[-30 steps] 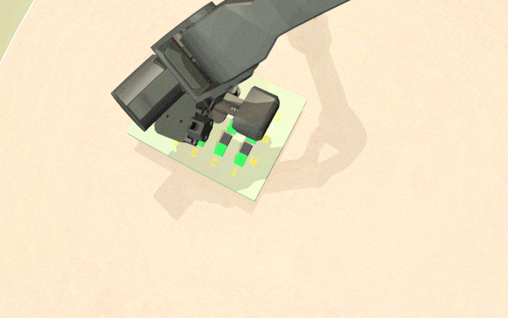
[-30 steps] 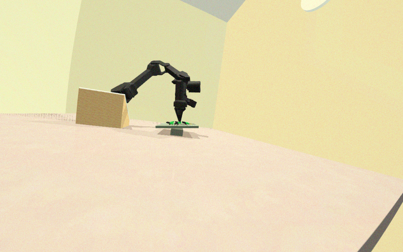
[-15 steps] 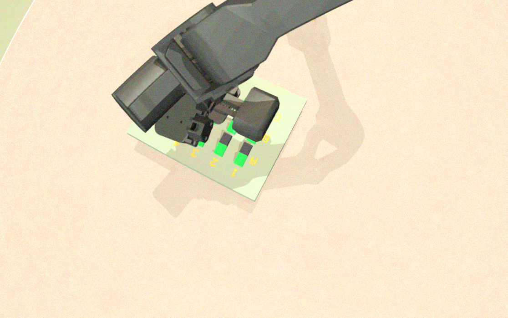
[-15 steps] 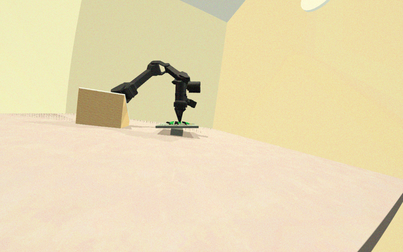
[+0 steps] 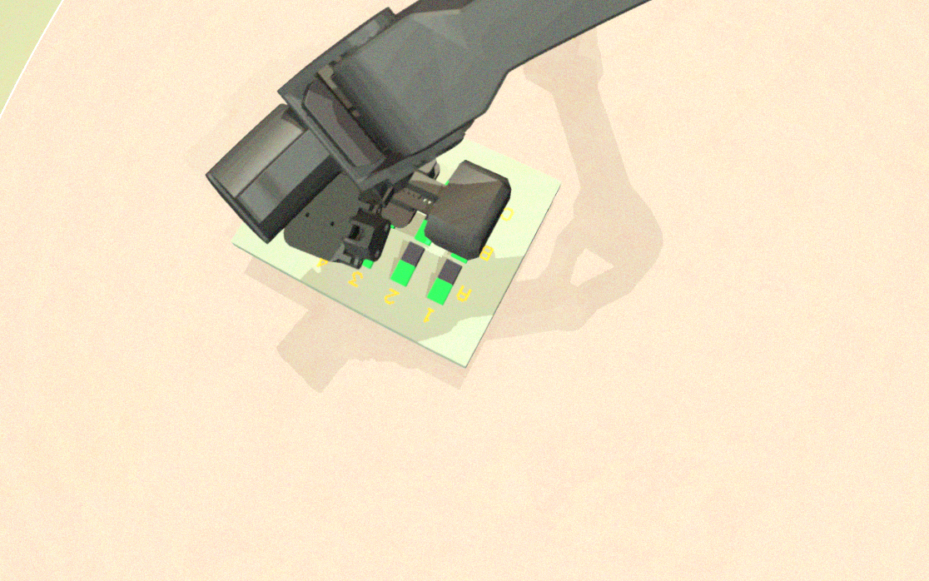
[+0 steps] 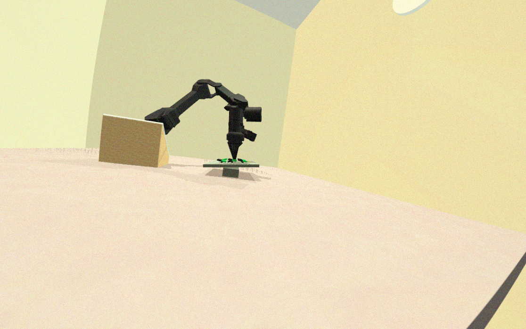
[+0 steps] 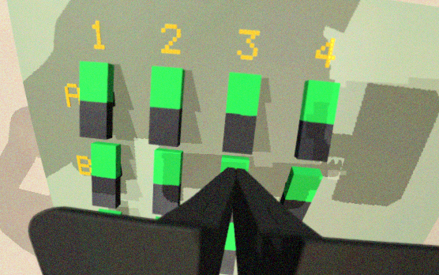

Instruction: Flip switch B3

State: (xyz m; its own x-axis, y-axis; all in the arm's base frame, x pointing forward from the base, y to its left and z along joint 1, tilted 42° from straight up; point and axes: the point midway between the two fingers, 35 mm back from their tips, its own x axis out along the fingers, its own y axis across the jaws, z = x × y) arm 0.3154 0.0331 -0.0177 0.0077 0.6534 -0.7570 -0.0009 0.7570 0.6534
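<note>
The pale green panel (image 5: 467, 348) (image 6: 211, 165) (image 7: 126, 20) carries rocker switches, each half green and half dark. The switch at B3 (image 7: 234, 162) shows only part of its green end; the fingers hide the rest, so I cannot tell which end is up. In the top view the arm hides B3. My gripper (image 6: 234, 158) (image 7: 234, 176) is shut and empty, pointing down at B3. Its tips are at or just above the switch's green half; contact is not clear.
Around B3 are switches A3 (image 7: 241, 114), B2 (image 7: 167, 178) and B4 (image 7: 303, 185). A switch behind B3 shows between the fingers. The panel stands on a small dark block (image 6: 230, 172). A wooden wedge (image 6: 129, 141) stands by the arm's base.
</note>
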